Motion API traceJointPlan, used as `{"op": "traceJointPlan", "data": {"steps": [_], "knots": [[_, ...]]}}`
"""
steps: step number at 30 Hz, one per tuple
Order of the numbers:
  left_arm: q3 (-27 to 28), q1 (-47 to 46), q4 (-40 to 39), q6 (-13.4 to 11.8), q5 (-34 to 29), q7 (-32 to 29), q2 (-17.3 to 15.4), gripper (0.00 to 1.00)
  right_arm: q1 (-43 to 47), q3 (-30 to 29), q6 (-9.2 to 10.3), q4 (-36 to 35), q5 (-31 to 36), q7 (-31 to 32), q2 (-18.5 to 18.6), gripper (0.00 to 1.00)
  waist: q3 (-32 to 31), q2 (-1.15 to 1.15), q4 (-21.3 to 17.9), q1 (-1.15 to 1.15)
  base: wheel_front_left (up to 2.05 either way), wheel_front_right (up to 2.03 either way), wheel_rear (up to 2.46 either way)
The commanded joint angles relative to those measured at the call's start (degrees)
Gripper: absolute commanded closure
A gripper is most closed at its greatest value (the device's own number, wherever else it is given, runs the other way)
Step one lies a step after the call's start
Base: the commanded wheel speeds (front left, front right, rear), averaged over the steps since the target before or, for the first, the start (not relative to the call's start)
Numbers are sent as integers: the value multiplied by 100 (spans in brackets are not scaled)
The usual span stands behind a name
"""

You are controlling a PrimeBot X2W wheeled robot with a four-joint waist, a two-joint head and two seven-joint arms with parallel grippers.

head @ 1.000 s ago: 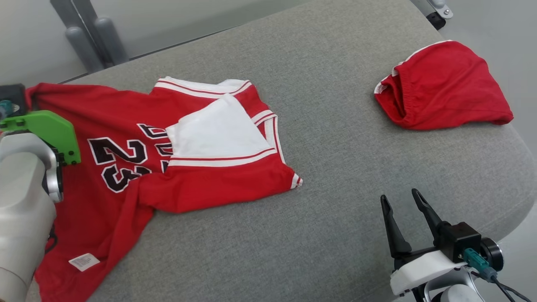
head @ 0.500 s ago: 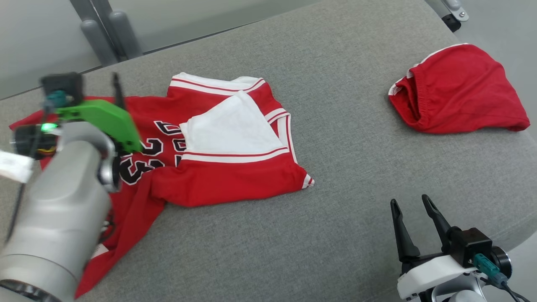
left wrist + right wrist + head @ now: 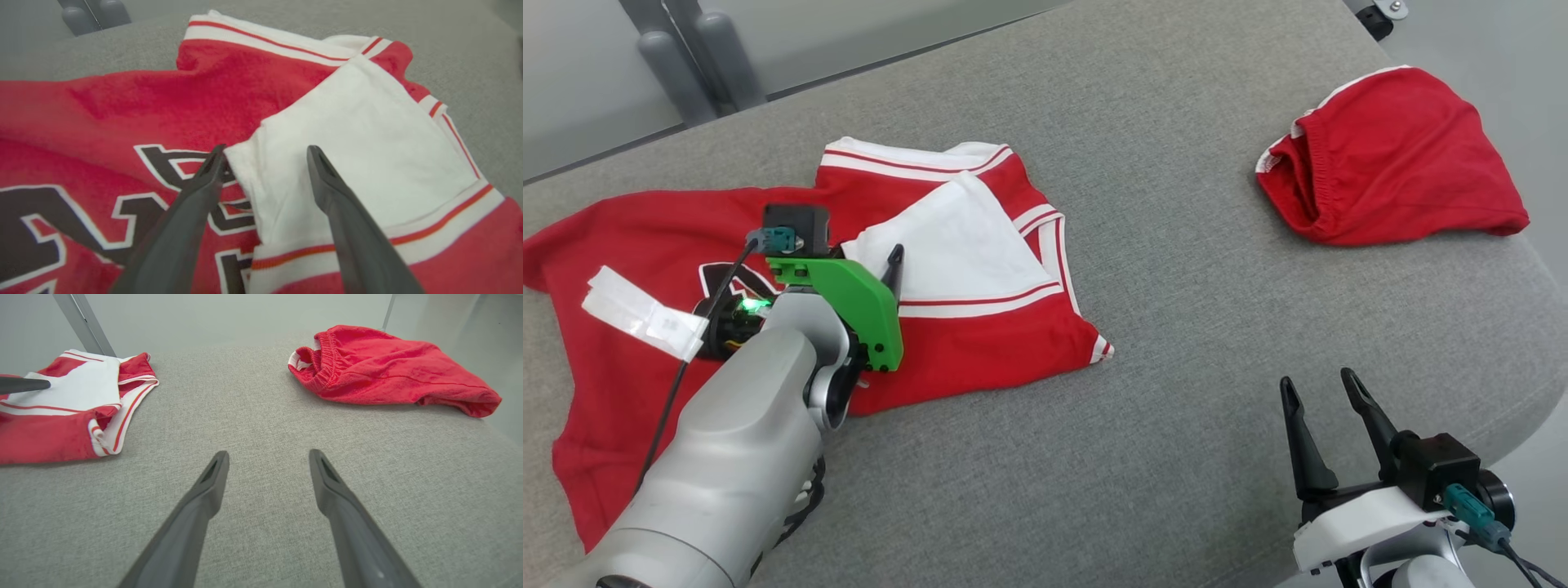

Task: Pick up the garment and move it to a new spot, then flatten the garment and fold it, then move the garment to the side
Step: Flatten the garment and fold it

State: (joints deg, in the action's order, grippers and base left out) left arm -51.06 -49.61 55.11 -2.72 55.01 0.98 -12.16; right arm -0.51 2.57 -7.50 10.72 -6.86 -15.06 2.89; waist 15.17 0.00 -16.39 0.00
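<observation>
**Left arm over jersey, both grippers open and empty**

Jersey (image 3: 980, 351) lies on the left half of the grey padded table (image 3: 1176, 269). It is partly bunched, red front with black lettering facing up. A white flap (image 3: 956, 245) is folded over near its right side, with the striped trim edges toward the table's middle.

Left arm (image 3: 743, 457) runs from the lower left corner of the head view. The forearm slants up and right across the jersey, and the wrist's green bracket (image 3: 858, 298) is over the lettering.

Left gripper (image 3: 266, 150): fingers spread wide, holding nothing. The tips straddle the flap's left edge (can't tell from the wrist view whether they touch cloth).

Right gripper (image 3: 1316, 380) is at the lower right, well apart from the jersey. Its fingers point up the head view over bare table, also spread and empty.

Red shorts (image 3: 1396, 163) lie crumpled at the far right edge, waistband toward the jersey.
</observation>
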Motion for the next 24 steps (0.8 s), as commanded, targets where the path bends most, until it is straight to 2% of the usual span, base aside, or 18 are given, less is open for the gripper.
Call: {"op": "traceJointPlan", "data": {"steps": [1, 5, 6, 7, 8, 9, 17, 20, 24], "knots": [[-4, 65, 44, -7, 47, -44, -110, 0, 41, 7, 2, -5, -27, -16, 2, 0, 1, 0, -63, 0, 0, 0, 0], [20, 136, 30, 117, 103, -101, -116, 0, 57, 13, 2, 23, -47, -16, 3, 0, -28, 0, -94, 0, 0, 0, 0], [19, 136, 4, 129, 93, -52, -115, 45, 55, 4, 2, 28, -50, -16, 3, 0, -40, 0, -90, 0, 0, 0, 0], [4, 158, -13, 161, 91, -39, -94, 64, 55, -7, 2, 34, -50, -16, 3, 0, -61, 0, -79, 0, 0, 0, 0], [-6, 189, -41, 203, 105, -33, -67, 95, 55, -11, 2, 35, -44, -16, 2, 0, -78, 0, -67, 0, 0, 0, 0], [-10, 205, -65, 237, 122, -20, -48, 100, 52, -12, 2, 34, -37, -16, 2, 0, -89, 0, -54, 0, 0, 0, 0], [-223, 391, -168, 395, -63, 231, 43, 100, 59, -19, 2, 64, 28, -16, 3, 0, -237, 0, 30, 0, 0, 0, 0], [-325, 474, -388, 645, -135, 562, 64, 100, 104, -40, 2, 76, 42, -16, 3, 0, -315, 0, 48, 0, 0, 0, 0], [-657, 913, -982, 823, -445, 1029, 30, 100, 196, -125, 2, 67, 24, -16, 6, 0, -449, 0, 72, 0, 0, 0, 0]]}}
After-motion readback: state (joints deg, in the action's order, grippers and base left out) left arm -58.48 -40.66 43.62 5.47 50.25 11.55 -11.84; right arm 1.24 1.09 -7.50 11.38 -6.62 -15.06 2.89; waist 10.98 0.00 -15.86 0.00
